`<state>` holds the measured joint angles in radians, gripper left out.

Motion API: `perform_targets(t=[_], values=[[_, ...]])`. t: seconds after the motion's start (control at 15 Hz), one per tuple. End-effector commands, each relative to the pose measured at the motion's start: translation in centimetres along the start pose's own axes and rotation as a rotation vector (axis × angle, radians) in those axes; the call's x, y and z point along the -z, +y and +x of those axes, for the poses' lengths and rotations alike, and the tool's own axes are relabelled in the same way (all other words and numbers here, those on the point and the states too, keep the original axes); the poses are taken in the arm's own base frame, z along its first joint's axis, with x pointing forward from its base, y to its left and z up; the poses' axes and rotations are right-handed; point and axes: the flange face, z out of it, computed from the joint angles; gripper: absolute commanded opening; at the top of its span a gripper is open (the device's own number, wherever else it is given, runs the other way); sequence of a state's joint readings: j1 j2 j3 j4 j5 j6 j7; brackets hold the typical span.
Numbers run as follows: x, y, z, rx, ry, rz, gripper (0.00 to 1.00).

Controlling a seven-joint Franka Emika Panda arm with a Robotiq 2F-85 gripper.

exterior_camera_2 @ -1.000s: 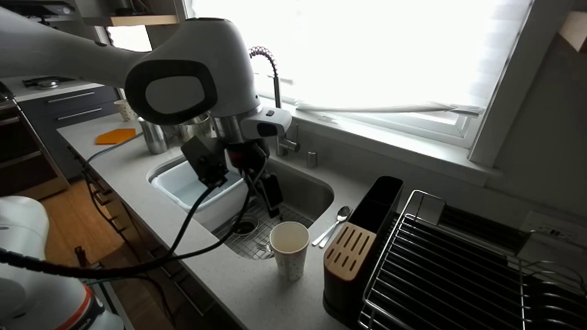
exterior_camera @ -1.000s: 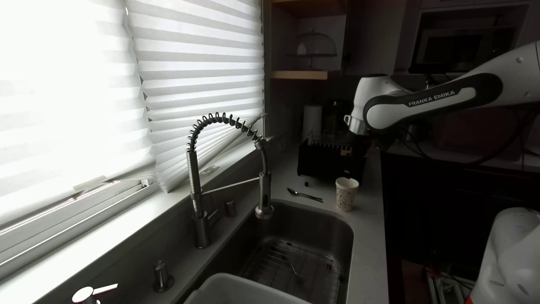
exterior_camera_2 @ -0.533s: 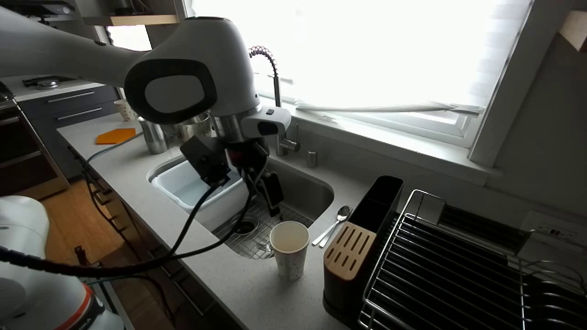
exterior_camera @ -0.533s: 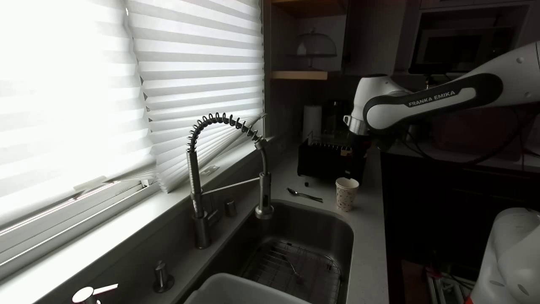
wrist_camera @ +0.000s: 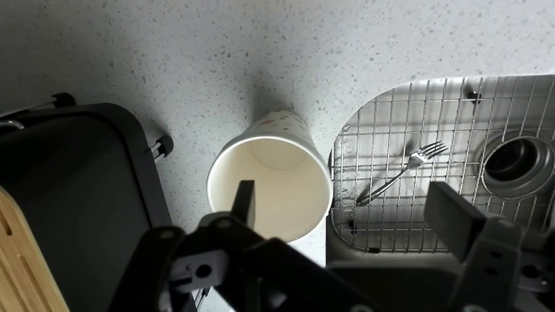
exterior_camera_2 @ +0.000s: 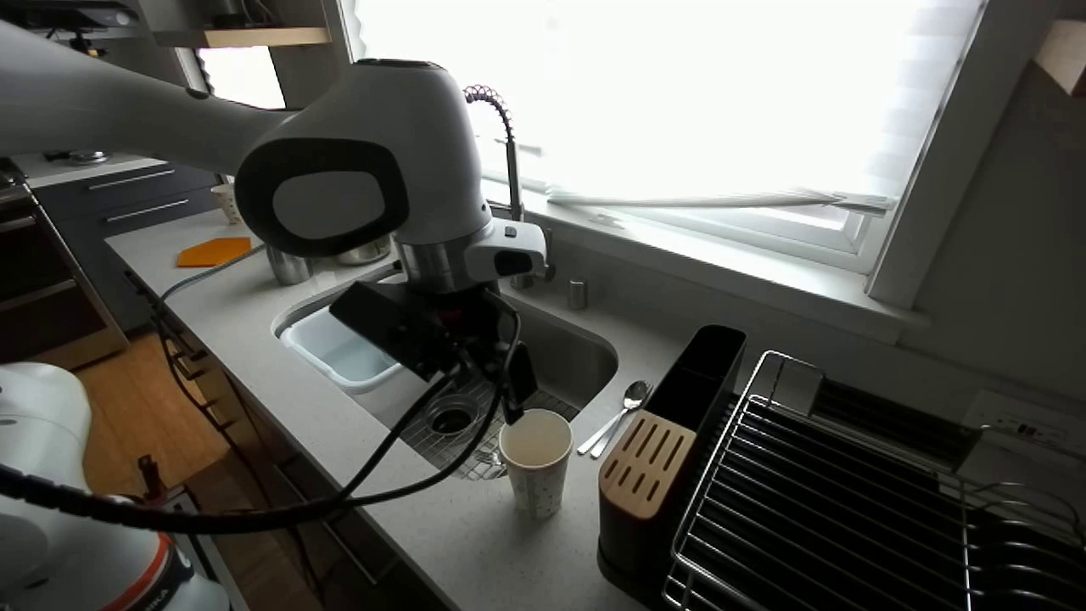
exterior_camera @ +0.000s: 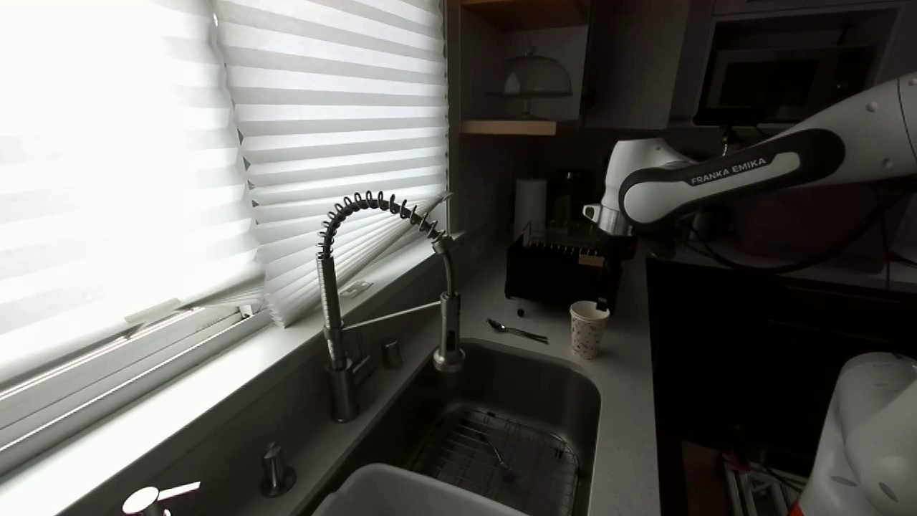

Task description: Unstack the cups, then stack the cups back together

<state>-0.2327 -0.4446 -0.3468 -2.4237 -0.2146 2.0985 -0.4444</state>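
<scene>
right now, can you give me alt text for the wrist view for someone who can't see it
An open gripper hangs over a speckled cup on a pale counter, one finger overlapping the cup's mouth and the other above a wire rack. A fork lies on that rack, near a drain.

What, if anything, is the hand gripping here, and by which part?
Nothing is held: the hand is open, its jaws wide apart in the wrist view, and the speckled cup stands ungripped on the counter.
</scene>
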Motion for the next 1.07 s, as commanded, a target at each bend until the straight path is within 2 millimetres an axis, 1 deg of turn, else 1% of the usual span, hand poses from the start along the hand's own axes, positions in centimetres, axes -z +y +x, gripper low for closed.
perform_targets(t=[0.0, 0.4, 0.87, 0.93, 1.0], values=[[-1.5, 0.4, -0.4, 0.061, 0.000, 0.016, 1.00], [-2.9, 0.5, -0.3, 0.144, 0.026, 0.021, 1.00], [-4.4, 0.8, 0.1, 0.163, 0.072, 0.030, 1.00], [-4.6, 0.8, 0.1, 0.163, 0.075, 0.032, 0.98], [-4.6, 0.8, 0.2, 0.165, 0.080, 0.035, 0.79]])
